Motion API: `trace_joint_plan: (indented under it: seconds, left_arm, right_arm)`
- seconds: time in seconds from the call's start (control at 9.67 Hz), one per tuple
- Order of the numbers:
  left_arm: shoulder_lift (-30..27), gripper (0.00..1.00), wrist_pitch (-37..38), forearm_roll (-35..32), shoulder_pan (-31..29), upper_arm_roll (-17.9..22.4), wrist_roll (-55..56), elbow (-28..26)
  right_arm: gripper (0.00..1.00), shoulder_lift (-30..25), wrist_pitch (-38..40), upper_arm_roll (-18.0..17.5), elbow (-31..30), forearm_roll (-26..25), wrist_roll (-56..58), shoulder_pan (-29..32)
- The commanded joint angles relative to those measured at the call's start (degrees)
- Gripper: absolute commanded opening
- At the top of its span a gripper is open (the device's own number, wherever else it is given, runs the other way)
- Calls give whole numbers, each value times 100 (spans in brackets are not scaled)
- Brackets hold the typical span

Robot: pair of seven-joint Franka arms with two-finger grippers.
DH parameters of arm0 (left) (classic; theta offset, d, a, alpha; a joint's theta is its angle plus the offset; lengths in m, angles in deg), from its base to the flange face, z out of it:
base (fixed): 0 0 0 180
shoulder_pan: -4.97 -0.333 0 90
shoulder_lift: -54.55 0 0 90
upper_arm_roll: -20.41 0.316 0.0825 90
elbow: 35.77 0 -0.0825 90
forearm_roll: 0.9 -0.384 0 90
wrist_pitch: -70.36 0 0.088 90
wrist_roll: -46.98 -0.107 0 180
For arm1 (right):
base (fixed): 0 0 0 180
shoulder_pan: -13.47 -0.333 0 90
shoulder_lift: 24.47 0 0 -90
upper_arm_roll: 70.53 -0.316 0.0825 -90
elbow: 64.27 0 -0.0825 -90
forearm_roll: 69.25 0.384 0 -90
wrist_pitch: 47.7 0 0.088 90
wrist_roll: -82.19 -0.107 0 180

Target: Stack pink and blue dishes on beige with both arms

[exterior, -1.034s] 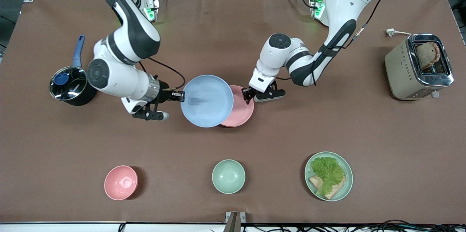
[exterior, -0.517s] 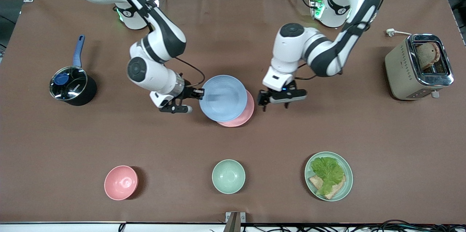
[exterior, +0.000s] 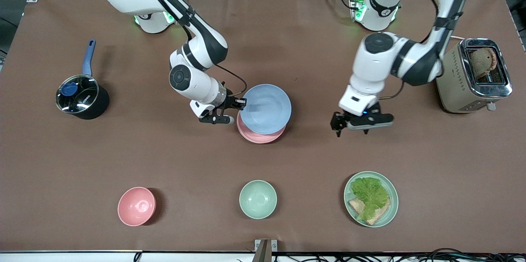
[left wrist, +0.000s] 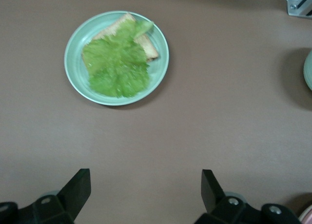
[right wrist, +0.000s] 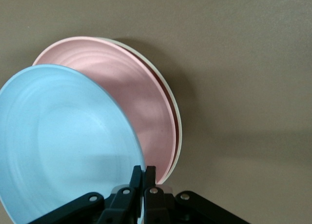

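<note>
The brown table carries everything. The right arm reaches from its base toward the middle of the table, and the left arm bends down near the toaster, which stands toward the left arm's end with a slice of bread in its slot.

At the middle of the table the pale blue plate is held tilted over the pink plate, overlapping most of it and not lying flat on it. The right wrist view shows the pink plate resting on the beige plate, of which only a thin cream rim shows along one edge. The right gripper has its fingers pressed together on the blue plate's rim.

The left gripper hangs over bare table between the plate stack and the toaster, its fingers spread wide apart with nothing between them. It appears to be off the surface, though its height is hard to judge.

Nearer the front camera stand the mint-green plate with lettuce and bread, the mint-green bowl and the pink bowl. A dark saucepan with a blue handle sits toward the right arm's end.
</note>
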State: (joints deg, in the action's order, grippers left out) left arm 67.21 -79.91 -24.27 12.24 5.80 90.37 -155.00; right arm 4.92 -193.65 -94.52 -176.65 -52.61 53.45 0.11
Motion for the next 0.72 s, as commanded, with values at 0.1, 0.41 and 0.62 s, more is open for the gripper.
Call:
trace_joint_plan:
  seconds: [0.1, 0.41, 0.62]
  left_arm:
    - [-482, 100, 1546, 1637, 38, 483, -2344, 493]
    - [-501, 100, 3885, 2047, 20, 1151, -4036, 2205]
    - [-797, 100, 4950, 2064, -59, 1590, -4575, 2736]
  right_arm:
    - [6, 23, -250, -44, -170, -161, -131, 87]
    - [100, -20, -215, -27, -144, -161, -105, 123]
    - [100, -606, 178, -18, -117, -213, -96, 254]
